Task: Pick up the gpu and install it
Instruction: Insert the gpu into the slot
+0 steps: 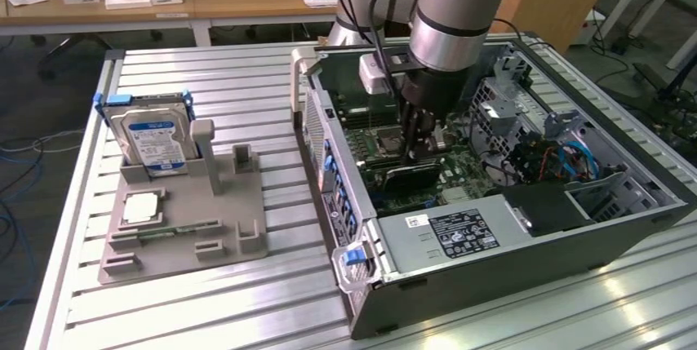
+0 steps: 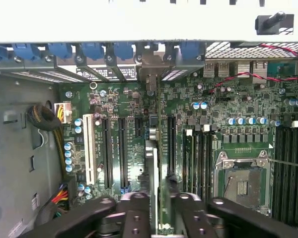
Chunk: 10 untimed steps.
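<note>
Counter point(image 1: 218, 81): slatted metal top; I see it carrying both the case and the grey fixture, so everything sits within my arm's reach.
Case point(image 1: 610, 236): lies on its side, open face up, which lets me come straight down onto the motherboard point(image 2: 124, 99) below the gripper.
Fixture point(image 1: 179, 228): well off to the side of the gripper, toward the exterior view's left; the hard drive point(image 1: 153, 142) stands upright in its slot and the small chip point(image 1: 142, 207) lies flat, both untouched.
Gripper point(image 2: 156, 198): down inside the case, closing onto the gpu, fingers not yet pressing either face.
Gpu point(image 2: 150, 163): standing edge-on between the fingers, thin edge pointing down at the board, lined up along the long expansion slots. I judge it is over or in a slot; whether seated, I can't tell.
</note>
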{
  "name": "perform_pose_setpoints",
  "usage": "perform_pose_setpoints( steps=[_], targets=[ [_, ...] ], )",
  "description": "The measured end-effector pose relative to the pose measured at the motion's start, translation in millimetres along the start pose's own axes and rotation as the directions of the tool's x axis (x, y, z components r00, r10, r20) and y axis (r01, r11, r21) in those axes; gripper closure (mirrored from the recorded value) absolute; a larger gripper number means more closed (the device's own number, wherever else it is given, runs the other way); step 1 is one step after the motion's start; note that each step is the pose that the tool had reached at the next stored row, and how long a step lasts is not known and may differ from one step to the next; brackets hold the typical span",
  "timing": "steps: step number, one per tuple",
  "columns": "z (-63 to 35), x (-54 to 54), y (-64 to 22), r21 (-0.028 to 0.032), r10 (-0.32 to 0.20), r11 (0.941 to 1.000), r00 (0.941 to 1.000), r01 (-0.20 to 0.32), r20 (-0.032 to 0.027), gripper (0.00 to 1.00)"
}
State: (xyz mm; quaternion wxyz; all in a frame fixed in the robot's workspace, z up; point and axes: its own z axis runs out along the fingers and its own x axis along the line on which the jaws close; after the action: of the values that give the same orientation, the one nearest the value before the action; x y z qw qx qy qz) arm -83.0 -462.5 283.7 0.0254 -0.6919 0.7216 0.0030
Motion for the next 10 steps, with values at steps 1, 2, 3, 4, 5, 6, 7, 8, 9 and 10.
perform_pose_setpoints(
  steps=[1, 2, 3, 4, 5, 6, 7, 8, 9, 10],
  targets=[
    [0.0, 0.0, 0.0, -0.0001, 0.0, 1.0, 1.0, 0.0, 0.0, 0.74],
    [0.0, 0.0, 0.0, -0.0001, 0.0, 1.0, 1.0, 0.0, 0.0, 0.8],
    [0.0, 0.0, 0.0, -0.0001, 0.0, 1.0, 1.0, 0.0, -0.0001, 0.8],
    [0.0, 0.0, 0.0, -0.0001, 0.0, 1.0, 1.0, 0.0, 0.0, 0.85],
    [0.0, 0.0, 0.0, -0.0001, 0.0, 1.0, 1.0, 0.0, -0.0001, 0.89],
    [0.0, 0.0, 0.0, -0.0001, 0.0, 1.0, 1.0, 0.0, 0.0, 0.89],
    [0.0, 0.0, 0.0, -0.0001, 0.0, 1.0, 1.0, 0.0, -0.0001, 0.89],
    [0.0, 0.0, 0.0, 0.0, 0.0, 1.0, 1.0, 0.0, -0.0001, 0.89],
    [0.0, 0.0, 0.0, -0.0001, 0.0, 1.0, 1.0, 0.0, -0.0001, 0.89],
    [0.0, 0.0, 0.0, -0.0001, 0.0, 1.0, 1.0, 0.0, -0.0001, 0.89]
  ],
)
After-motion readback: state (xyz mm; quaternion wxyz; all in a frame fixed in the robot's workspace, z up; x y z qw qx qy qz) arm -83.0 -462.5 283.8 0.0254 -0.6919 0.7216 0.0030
